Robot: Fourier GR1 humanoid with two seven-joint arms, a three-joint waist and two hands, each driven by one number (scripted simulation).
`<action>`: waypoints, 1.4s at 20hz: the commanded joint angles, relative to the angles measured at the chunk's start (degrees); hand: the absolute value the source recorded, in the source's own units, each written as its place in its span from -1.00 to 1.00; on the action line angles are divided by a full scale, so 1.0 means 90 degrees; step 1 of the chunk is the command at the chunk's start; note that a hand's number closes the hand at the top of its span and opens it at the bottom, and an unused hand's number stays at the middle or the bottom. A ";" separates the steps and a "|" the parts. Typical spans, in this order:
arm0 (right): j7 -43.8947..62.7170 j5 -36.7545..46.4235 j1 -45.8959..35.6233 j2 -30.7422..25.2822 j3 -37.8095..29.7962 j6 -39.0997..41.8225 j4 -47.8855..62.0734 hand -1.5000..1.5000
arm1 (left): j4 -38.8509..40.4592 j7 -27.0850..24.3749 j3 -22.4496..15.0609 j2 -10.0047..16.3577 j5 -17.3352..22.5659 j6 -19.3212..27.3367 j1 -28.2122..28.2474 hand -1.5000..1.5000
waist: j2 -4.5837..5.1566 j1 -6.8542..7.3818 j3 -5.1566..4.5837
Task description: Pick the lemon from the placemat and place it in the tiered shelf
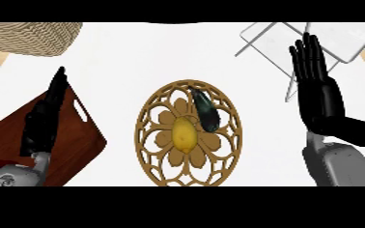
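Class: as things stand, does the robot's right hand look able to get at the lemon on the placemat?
Probably yes. The right hand is open, with nothing between it and the placemat. Only a dark object lies by the lemon, upper right, and might crowd the fingers.

Woven basket (35, 36) at top-left corner, partly cut off. Reddish-brown cutting board (78, 140) with handle slot at left. Dark elongated object (205, 111) near centre. White counter (121, 67) beneath
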 commanded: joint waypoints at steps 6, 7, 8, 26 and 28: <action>0.1262 0.1585 0.0916 -0.0639 0.0003 -0.1399 -0.1159 1.00 | 0.0849 0.0503 0.0253 -0.0712 0.1320 -0.0664 0.0841 0.00 | -0.0058 -0.0340 -0.0139; 0.1593 0.2341 0.1579 -0.1600 -0.0210 -0.1242 0.0260 1.00 | 0.0636 0.0650 0.0238 -0.0638 0.1251 -0.0572 0.0714 0.00 | 0.0176 -0.0578 -0.0286; 0.2135 0.2258 0.1732 -0.1294 -0.0130 -0.1479 0.0212 1.00 | 0.0658 0.0720 0.0264 -0.0724 0.1483 -0.0745 0.0738 0.00 | 0.0071 -0.0460 -0.0197; 0.6251 0.3394 0.2548 -0.1304 0.2482 -0.0262 -0.4673 -1.00 | 0.1330 0.0845 0.0495 -0.0916 0.1695 -0.1556 0.0334 0.00 | 0.0004 -0.0050 -0.0110; 0.7136 0.3352 0.2037 -0.1533 0.2276 0.0156 -0.4807 -1.00 | 0.1309 0.0916 0.0540 -0.0897 0.1817 -0.1708 0.0321 0.00 | 0.0015 0.0000 -0.0114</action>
